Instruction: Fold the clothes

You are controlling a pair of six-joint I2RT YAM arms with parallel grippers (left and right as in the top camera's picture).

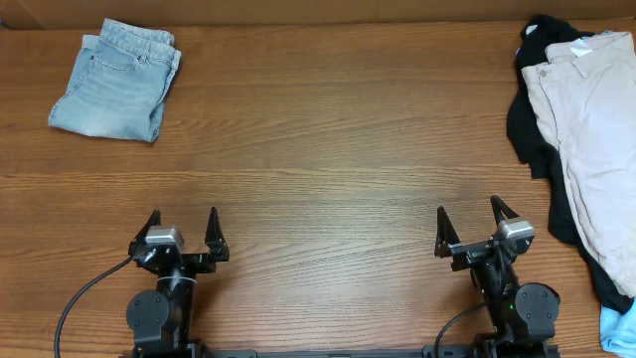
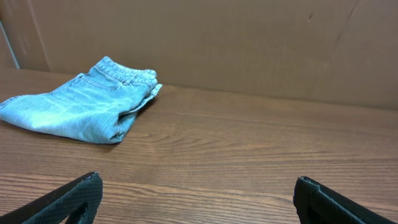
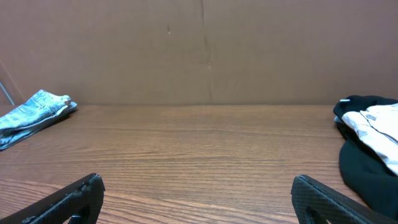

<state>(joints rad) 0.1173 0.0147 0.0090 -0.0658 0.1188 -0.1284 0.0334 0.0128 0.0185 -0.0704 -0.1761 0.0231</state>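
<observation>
The clothes (image 1: pixel 114 80), a pair of faded light-blue denim shorts, lie folded into a compact packet at the table's far left corner; they also show in the left wrist view (image 2: pixel 81 107) and small at the left of the right wrist view (image 3: pixel 34 112). My left gripper (image 1: pixel 183 232) rests at the near left edge, open and empty (image 2: pixel 198 186). At the near right my right gripper (image 1: pixel 469 226) stands open too, nothing between its fingers (image 3: pixel 198 186). Both are far from the shorts.
Beige trousers (image 1: pixel 594 119) lie over a black garment (image 1: pixel 530 129) along the right edge, with a scrap of light-blue cloth (image 1: pixel 618 329) at the near right corner. A brown cardboard wall (image 3: pixel 199 50) backs the wooden table (image 1: pixel 328 149).
</observation>
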